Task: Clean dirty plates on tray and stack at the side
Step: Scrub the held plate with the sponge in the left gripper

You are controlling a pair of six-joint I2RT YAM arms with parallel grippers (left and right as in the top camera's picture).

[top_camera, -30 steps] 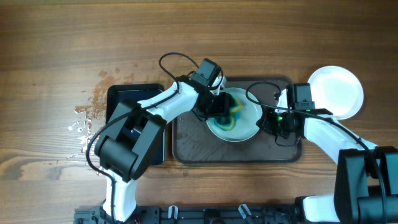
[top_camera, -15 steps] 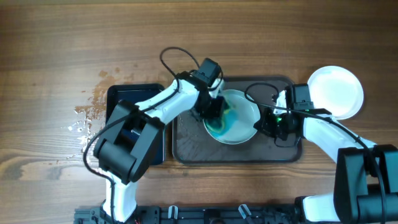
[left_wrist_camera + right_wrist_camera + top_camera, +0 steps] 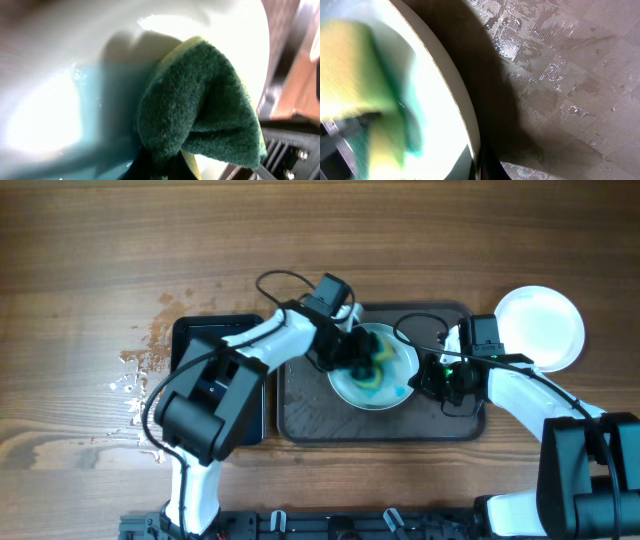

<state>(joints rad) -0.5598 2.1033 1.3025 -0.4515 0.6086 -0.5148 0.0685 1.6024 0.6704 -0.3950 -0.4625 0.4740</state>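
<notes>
A white plate smeared blue-green lies tilted on the dark tray. My left gripper is shut on a green and yellow sponge and presses it on the plate. In the left wrist view the sponge lies on the wet plate. My right gripper is shut on the plate's right rim and holds it above the tray floor. A clean white plate rests on the table at the right.
A smaller glossy black tray stands left of the dark tray. Spilled water lies on the wooden table at the far left. Cables loop above the left arm.
My left gripper has swept the sponge left and then back to the right across the plate. The smear has spread. The right gripper has held still.
</notes>
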